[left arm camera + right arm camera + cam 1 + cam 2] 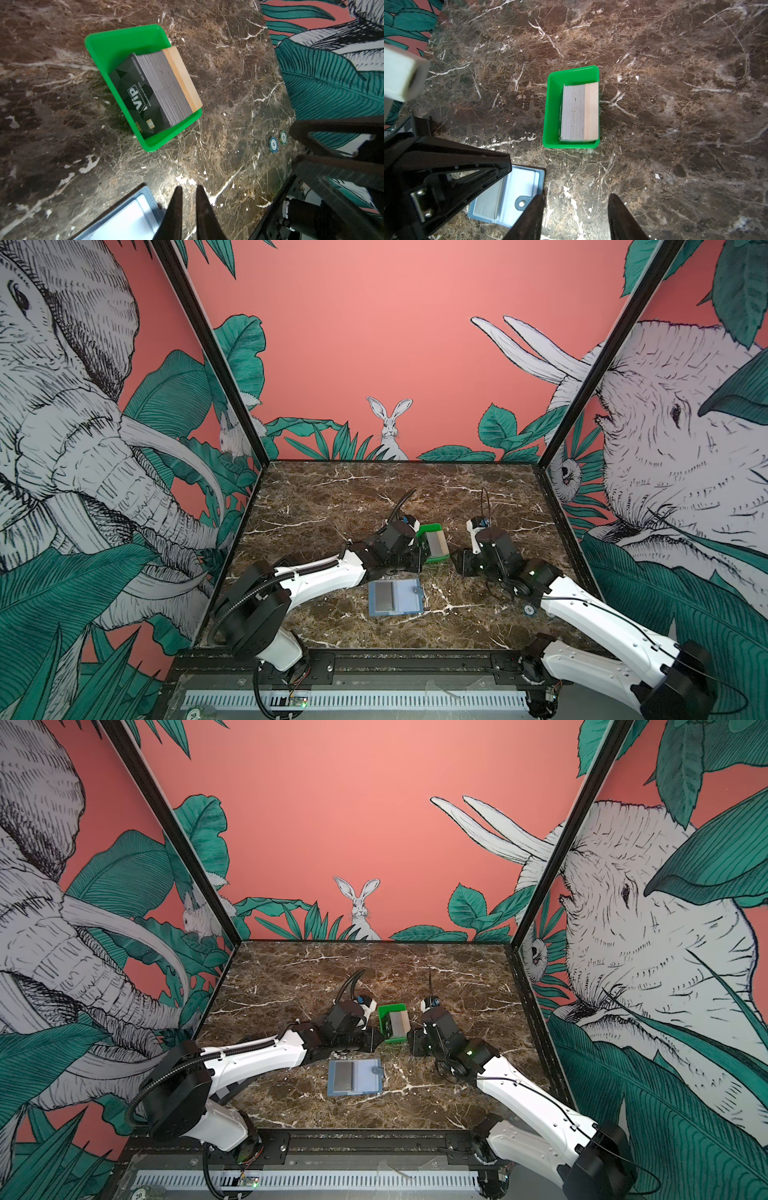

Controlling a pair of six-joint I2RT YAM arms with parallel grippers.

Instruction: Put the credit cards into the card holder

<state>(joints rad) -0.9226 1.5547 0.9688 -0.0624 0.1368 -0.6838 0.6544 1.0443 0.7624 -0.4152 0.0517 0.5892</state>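
The credit cards [149,93] stand on edge as a stack in a green tray [116,41], a black "VIP" card in front, then grey and beige ones. Both top views show the stack [436,544] [397,1026]. The card holder [395,597] lies open nearer the front, with greyish clear card [383,596] sleeves on its left side. My left gripper [189,189] hovers over bare marble between holder [124,220] and tray, its fingers a narrow gap apart and empty. My right gripper [575,196] stands open and empty, right of the holder [517,187] and short of the tray [552,108].
Two poker chips [273,143] lie on the marble near the right arm [528,609]. Both grippers [417,562] [459,562] sit close together just in front of the tray. Patterned walls close the table's back and sides.
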